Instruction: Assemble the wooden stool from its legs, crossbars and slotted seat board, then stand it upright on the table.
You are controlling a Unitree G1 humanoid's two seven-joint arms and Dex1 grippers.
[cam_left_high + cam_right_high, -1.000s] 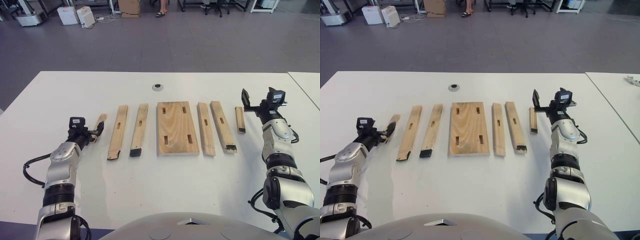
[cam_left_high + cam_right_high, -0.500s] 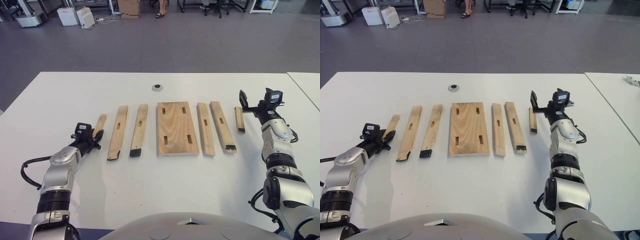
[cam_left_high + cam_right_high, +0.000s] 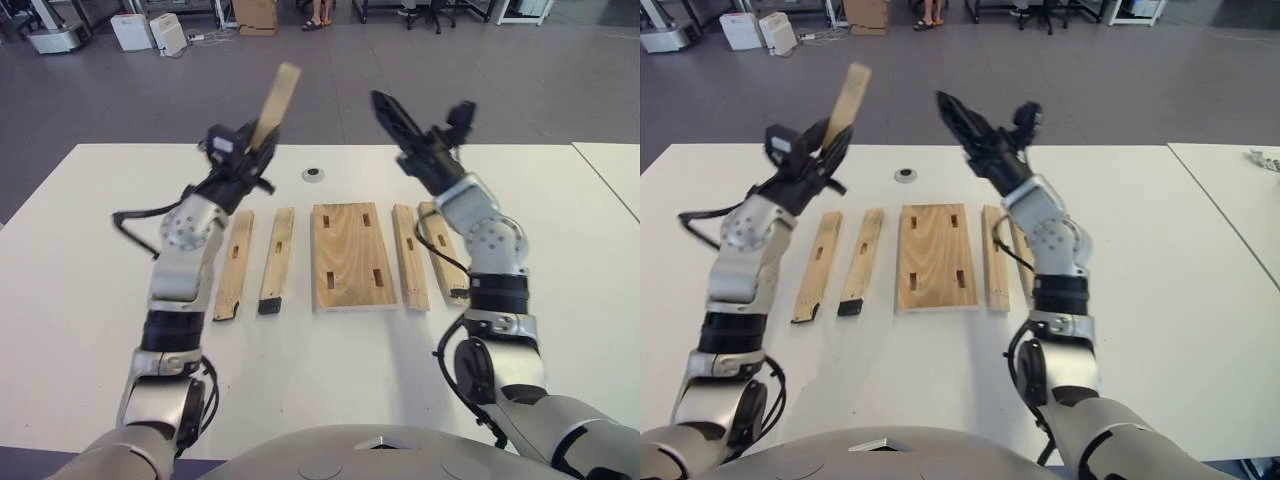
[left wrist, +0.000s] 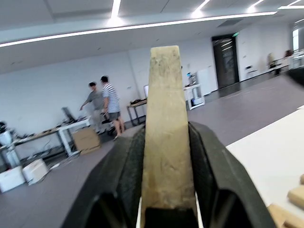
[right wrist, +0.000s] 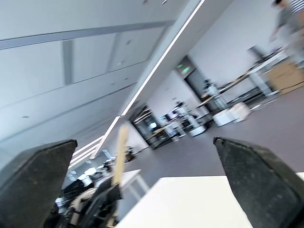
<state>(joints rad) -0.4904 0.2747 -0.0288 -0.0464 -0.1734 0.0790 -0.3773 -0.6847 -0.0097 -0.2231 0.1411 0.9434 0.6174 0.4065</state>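
Observation:
My left gripper [image 3: 258, 148] is raised above the table's far left part, shut on a short wooden crossbar [image 3: 277, 95] that points up and away. In the left wrist view the crossbar [image 4: 164, 128] stands between the two black fingers [image 4: 118, 175]. My right gripper [image 3: 420, 105] is held high over the far middle, open with nothing between its fingers [image 5: 33, 185]. The slotted seat board [image 3: 354, 255] lies flat at the table's centre. Two legs [image 3: 235, 262] [image 3: 278, 255] lie to its left and two legs [image 3: 410, 255] [image 3: 438, 232] to its right, the outer one partly behind my right arm.
A small round grommet [image 3: 314, 174] sits in the white table [image 3: 90, 280] beyond the seat board. The table's near half is bare. A second table edge [image 3: 615, 165] shows at the far right. Grey floor lies beyond.
My left gripper has lifted the short crossbar off the table's left side and raised it high. My right arm has swung up and inward from the right edge toward the middle.

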